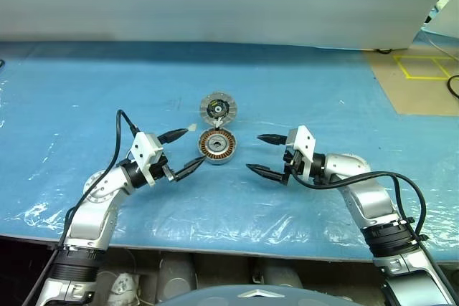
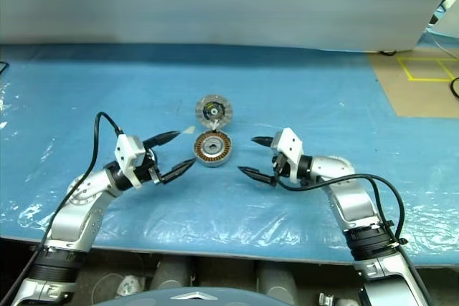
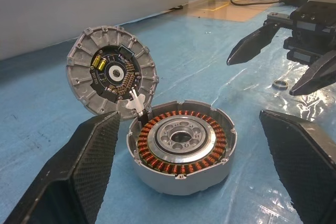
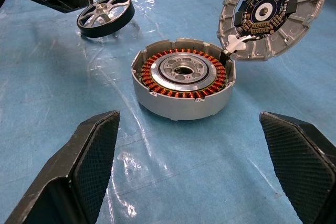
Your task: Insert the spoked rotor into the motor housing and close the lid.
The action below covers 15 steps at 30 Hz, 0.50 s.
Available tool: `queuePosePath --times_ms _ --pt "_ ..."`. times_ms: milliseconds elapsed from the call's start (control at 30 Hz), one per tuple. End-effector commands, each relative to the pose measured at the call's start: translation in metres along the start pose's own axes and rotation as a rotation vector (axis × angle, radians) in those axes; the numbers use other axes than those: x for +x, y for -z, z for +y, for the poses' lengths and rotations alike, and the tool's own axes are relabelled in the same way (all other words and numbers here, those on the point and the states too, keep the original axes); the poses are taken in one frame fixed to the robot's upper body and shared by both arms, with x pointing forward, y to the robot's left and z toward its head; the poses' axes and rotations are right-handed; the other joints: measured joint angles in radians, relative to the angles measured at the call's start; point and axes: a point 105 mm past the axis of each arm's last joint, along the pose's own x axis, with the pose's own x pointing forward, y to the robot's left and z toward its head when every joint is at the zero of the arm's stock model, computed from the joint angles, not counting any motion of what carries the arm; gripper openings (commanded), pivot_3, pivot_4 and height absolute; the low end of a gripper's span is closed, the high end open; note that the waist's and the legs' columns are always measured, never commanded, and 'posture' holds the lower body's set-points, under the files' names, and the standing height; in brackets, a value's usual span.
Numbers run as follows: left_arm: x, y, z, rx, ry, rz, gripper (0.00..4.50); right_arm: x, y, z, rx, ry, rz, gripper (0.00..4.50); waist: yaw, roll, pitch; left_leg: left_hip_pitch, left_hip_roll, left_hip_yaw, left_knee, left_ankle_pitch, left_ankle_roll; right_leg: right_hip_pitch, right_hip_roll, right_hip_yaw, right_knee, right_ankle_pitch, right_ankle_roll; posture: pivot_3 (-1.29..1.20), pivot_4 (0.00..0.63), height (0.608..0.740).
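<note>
Head view, left end effector point(image 1: 185, 150) and right end effector point(image 1: 262, 154) wide open, empty, flanking motor housing point(image 1: 217, 146).

We find no readable text, label, brand or number anywhere. The circuit board inside the lid point(image 3: 112, 72) carries only tiny parts, its markings too small for us to make out.
</note>
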Motion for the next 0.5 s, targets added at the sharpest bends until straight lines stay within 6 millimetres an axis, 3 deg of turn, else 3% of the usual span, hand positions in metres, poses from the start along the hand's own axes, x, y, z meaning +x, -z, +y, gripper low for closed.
queuePosePath --times_ms 33,500 --pt "0.0013 -0.0061 -0.0012 0.031 0.013 -0.022 4.47 -0.0028 -0.0121 -0.0031 -0.033 0.011 -0.034 4.47 0.0 0.0 0.0 0.0 0.0 0.0 0.0 0.0 0.0 0.0 0.0 0.0 0.0 0.0 0.0 0.0 0.15 0.74" --pt "0.0002 -0.0054 -0.0047 0.031 0.005 -0.025 4.47 -0.0001 -0.0141 -0.0059 -0.039 -0.012 -0.026 4.47 0.0 0.0 0.0 0.0 0.0 0.0 0.0 0.0 0.0 0.0 0.0 0.0 0.0 0.0 0.0 0.0 0.15 0.74"
